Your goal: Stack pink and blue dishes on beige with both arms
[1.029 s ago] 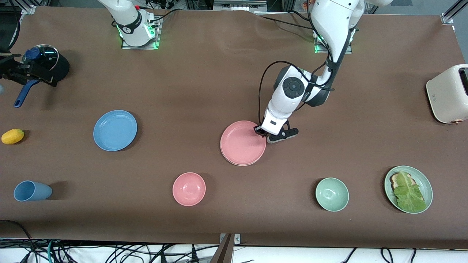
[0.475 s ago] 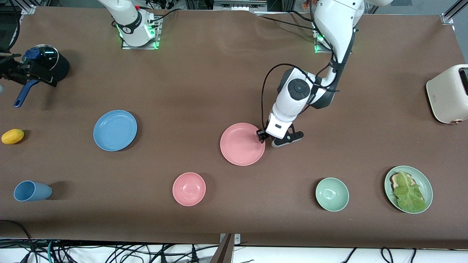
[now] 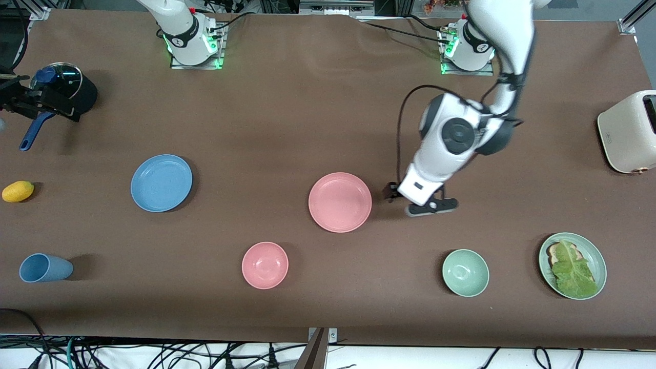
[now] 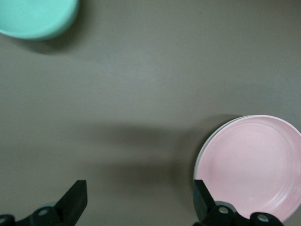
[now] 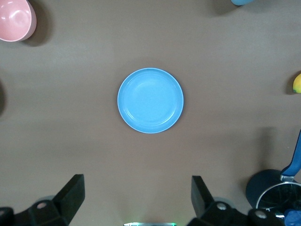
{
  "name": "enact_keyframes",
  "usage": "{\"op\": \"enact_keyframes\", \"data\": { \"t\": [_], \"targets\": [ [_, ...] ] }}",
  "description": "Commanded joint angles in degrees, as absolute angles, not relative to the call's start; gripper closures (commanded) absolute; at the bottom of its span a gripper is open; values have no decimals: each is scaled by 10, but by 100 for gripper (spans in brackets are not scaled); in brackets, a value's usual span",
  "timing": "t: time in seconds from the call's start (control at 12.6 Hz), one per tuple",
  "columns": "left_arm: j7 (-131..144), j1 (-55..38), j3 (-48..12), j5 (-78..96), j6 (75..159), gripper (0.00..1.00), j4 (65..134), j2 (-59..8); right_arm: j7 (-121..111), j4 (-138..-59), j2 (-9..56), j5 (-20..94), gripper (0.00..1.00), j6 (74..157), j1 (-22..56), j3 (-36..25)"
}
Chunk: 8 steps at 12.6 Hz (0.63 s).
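The pink plate [image 3: 340, 202] lies flat near the table's middle, stacked on the beige plate, which shows only as a pale rim [image 4: 203, 149] under the pink plate [image 4: 254, 165]. My left gripper [image 3: 393, 194] hangs open and empty over bare table beside this stack, toward the left arm's end; in the left wrist view its gripper [image 4: 138, 188] holds nothing. The blue plate [image 3: 161, 183] lies alone toward the right arm's end. High over the table, my right gripper [image 5: 136, 186] is open and looks down on the blue plate [image 5: 150, 100]; it is at the left edge of the front view.
A pink bowl [image 3: 265, 265], a green bowl [image 3: 465, 272], a blue cup [image 3: 45, 268] and a green plate with lettuce [image 3: 572, 265] line the near edge. A toaster [image 3: 628, 130] stands at the left arm's end; a dark pot [image 3: 64, 92] and yellow fruit [image 3: 18, 191] at the right arm's.
My left gripper let go of the pink plate's rim, the plate settled flat on the beige one, and the gripper drew away toward the left arm's end.
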State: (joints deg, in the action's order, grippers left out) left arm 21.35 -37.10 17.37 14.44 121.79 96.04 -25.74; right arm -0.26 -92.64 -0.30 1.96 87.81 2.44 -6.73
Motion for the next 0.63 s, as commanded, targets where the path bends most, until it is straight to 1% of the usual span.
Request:
{"op": "enact_keyframes", "data": {
  "t": [0.0, 0.08, 0.55],
  "targets": [
    [136, -325, 180, 133, 1075, 0, 862, -253, 2, -938, -18, 17, 0, 880, 24, -65],
    [107, -310, 180, 134, 1056, 0, 854, -247, 2, -938, -18, 17, 0, 879, 24, -64],
    [-17, -233, 174, 129, 999, 0, 850, -209, 2, -938, -18, 16, 0, 877, 24, -63]
  ]
}}
